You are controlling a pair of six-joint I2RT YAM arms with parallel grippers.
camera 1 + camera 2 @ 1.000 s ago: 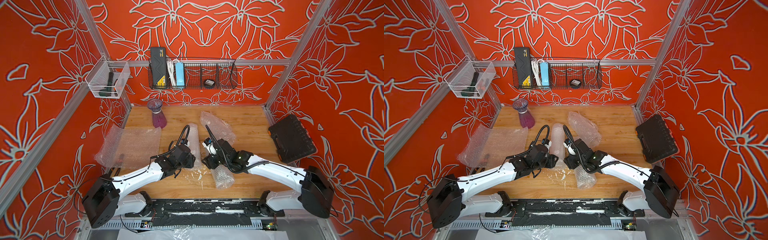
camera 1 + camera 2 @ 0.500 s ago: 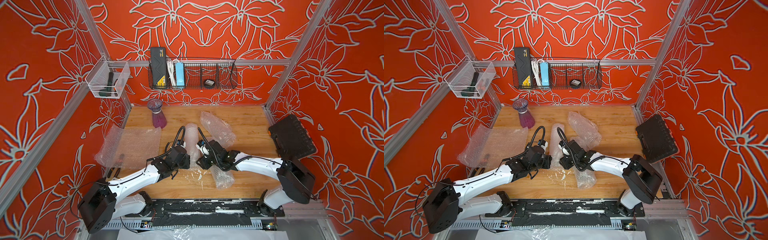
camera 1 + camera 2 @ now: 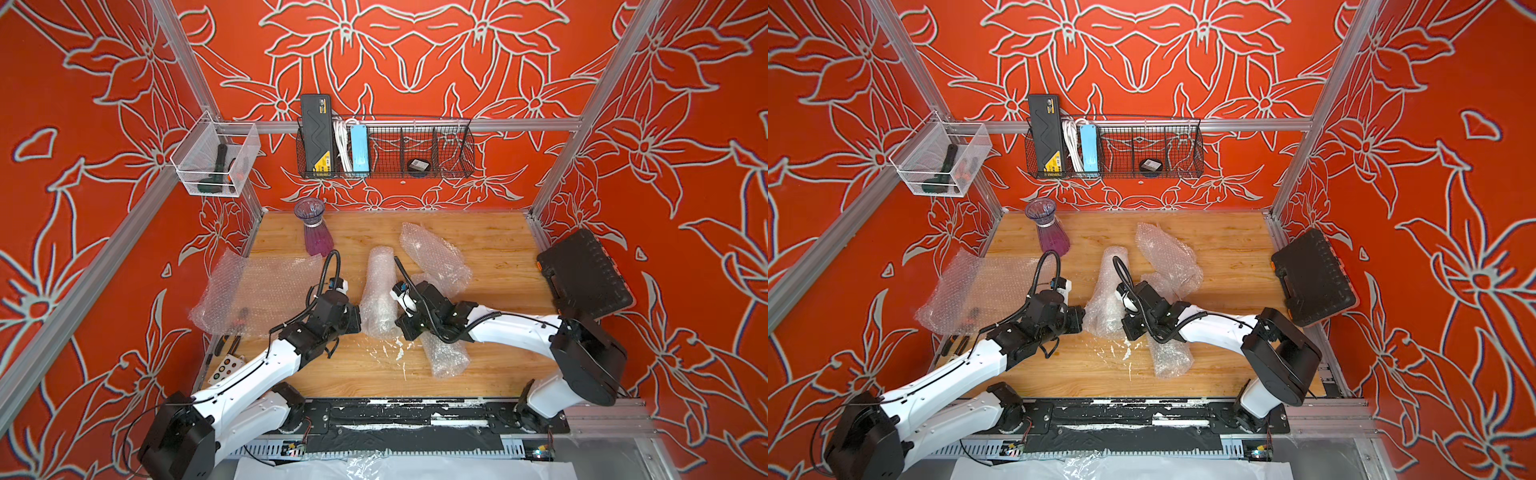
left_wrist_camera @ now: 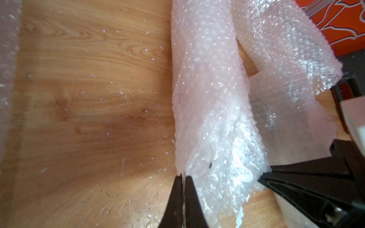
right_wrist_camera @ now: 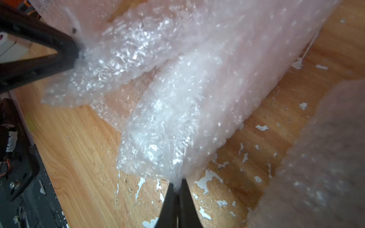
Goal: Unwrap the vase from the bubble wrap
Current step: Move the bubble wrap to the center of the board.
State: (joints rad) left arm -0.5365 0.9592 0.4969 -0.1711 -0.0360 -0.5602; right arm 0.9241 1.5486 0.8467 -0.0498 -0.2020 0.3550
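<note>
As the left gripper [image 4: 182, 178] and right gripper [image 5: 177, 183] each clench the bubble wrap [image 3: 379, 291] edge, the next move is probably to pull gently apart.

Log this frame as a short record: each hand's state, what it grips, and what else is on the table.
left hand: shut, pinching near end of bubble wrap roll
right hand: shut, pinching the same end
roll contents: not visible
purple vase: upright, bare, back left
flat sheet: left of roll
loose wrap: right of roll
black case: at right wall
</note>
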